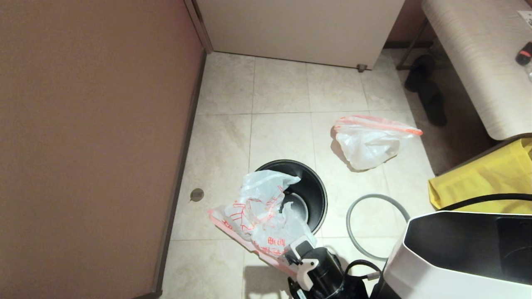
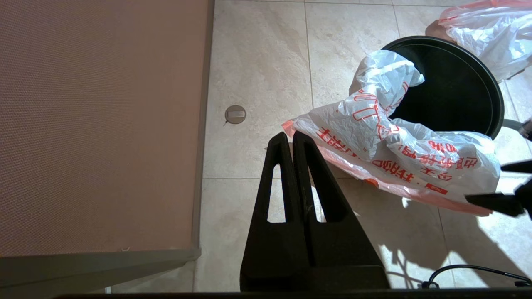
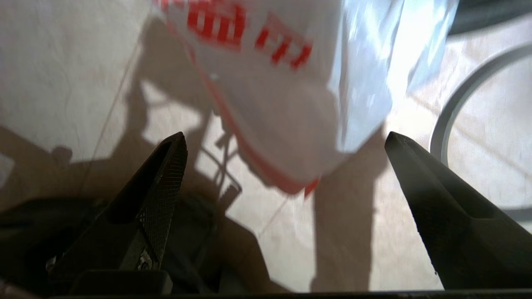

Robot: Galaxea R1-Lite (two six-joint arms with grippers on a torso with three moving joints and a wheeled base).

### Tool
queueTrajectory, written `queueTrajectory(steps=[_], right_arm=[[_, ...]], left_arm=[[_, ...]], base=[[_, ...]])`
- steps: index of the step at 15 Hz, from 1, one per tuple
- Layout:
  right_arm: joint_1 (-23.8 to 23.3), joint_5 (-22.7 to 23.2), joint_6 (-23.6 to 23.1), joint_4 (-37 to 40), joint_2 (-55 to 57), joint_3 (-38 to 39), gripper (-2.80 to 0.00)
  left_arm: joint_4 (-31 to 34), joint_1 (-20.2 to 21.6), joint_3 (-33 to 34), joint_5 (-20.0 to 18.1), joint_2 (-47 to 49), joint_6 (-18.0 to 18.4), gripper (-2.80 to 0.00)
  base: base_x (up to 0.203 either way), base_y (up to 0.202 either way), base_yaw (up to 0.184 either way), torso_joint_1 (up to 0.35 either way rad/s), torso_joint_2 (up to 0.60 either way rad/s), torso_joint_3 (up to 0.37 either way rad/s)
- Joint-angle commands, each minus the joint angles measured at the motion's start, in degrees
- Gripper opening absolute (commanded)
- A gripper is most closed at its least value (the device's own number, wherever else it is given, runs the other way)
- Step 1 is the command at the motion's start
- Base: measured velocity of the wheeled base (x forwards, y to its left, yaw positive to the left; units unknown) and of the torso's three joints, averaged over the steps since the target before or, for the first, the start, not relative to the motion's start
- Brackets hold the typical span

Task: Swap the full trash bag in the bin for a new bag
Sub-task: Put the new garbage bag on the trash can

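Over the round black bin [image 1: 314,187] drapes the crinkled printed new bag [image 1: 259,216], right claw [image 3: 284,141] spread beside it.

1. Head view: high, looking steeply down at the tiled floor [image 1: 282,137]; takes in the whole scene.
2. Left wrist view: lower, behind the left pincer [image 2: 292,139], angled down at the floor.
3. Right wrist view: very near the new bag [image 3: 291,95].
4. All three views share the new bag.
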Motion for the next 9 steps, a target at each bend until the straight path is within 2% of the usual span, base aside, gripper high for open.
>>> queueTrajectory(steps=[1,5,7,9], right_arm=[[-2.6,1.7,-2.6,-3.2,3.2,-2.2,0.00],[-3.3,3.1,-5.4,-2.6,7.4,-5.5,0.00],[-3.0,3.2,-5.3,-2.6,7.6,-5.2,0.00],[-3.2,6.1,-3.8,-3.0,7.2,-4.2,0.00]], left_arm=[[0.0,0.0,0.0,0.0,0.1,0.0,-2.80],[0.0,0.0,0.0,0.0,0.1,0.0,-2.80],[0.0,0.0,0.0,0.0,0.1,0.0,-2.80],[0.0,0.0,0.0,0.0,0.1,0.0,-2.80]], base=[[0.000,0.000,0.000,0.000,0.00,0.000],[0.000,0.000,0.000,0.000,0.00,0.000],[0.000,0.000,0.000,0.000,0.00,0.000],[0.000,0.000,0.000,0.000,0.00,0.000]])
